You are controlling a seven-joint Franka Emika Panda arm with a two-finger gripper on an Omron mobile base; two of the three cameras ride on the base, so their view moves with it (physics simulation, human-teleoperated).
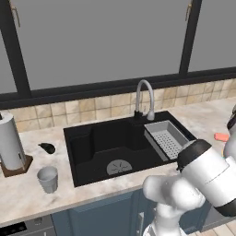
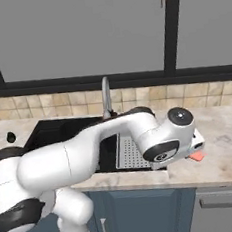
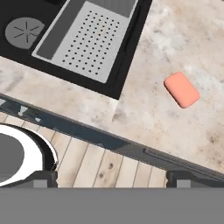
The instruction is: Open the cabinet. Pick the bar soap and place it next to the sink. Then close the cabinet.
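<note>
The soap (image 3: 182, 89) lies flat on the bench (image 3: 144, 109) right of the sink (image 3: 65, 26), apart from the wide-open, empty gripper (image 3: 111, 177) above it.

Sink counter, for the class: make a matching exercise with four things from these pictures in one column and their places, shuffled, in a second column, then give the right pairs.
Things:
1. bar soap
2. grey rack
3. grey cup
4. faucet

Places:
A. inside the sink, at its right end
B. on the counter left of the sink
C. lying flat on the counter right of the sink
D. behind the basin, by the tiled wall

Pairs: 1-C, 2-A, 3-B, 4-D
</note>
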